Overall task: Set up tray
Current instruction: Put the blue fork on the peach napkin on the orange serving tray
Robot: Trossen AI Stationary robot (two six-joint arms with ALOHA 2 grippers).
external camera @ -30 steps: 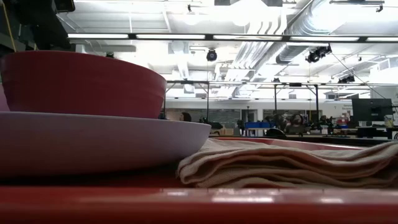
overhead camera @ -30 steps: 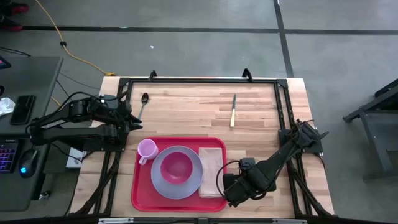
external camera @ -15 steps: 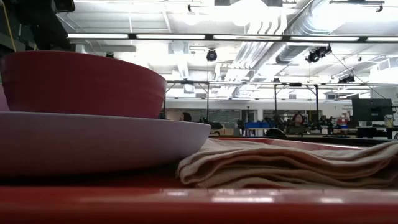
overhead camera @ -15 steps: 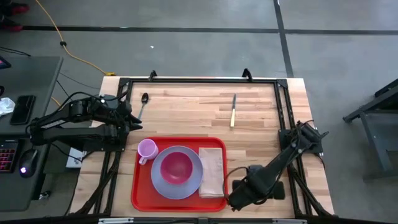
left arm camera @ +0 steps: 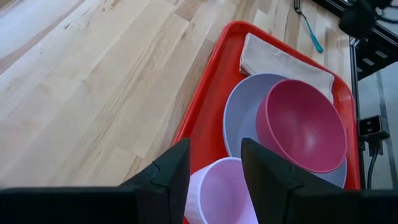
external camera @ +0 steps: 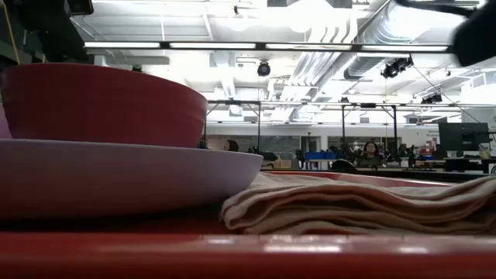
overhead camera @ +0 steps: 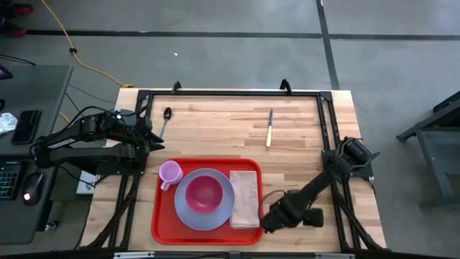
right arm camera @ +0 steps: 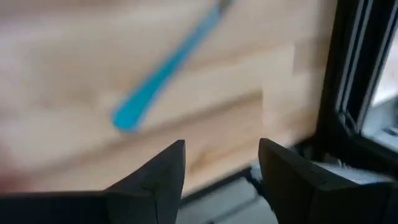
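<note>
The red tray lies at the table's near middle. On it a lavender plate carries a pink bowl. A pink cup and a folded beige napkin also sit on it. My right gripper is open and points steeply down beside the tray's right edge. In its wrist view the open right gripper has a blurred blue-handled utensil lying ahead on the wood. My left gripper hangs open at the table's left, above and clear of the cup.
A dark spoon lies at the far left and a knife at the far middle of the wooden table. A black frame runs round the table. Bare wood lies between the tray and these utensils.
My right gripper has sunk toward the table beside the tray's right edge and tipped more steeply downward, rolling a little; its fingers stay apart. Its arm now shows as a dark blur at the low view's upper right.
</note>
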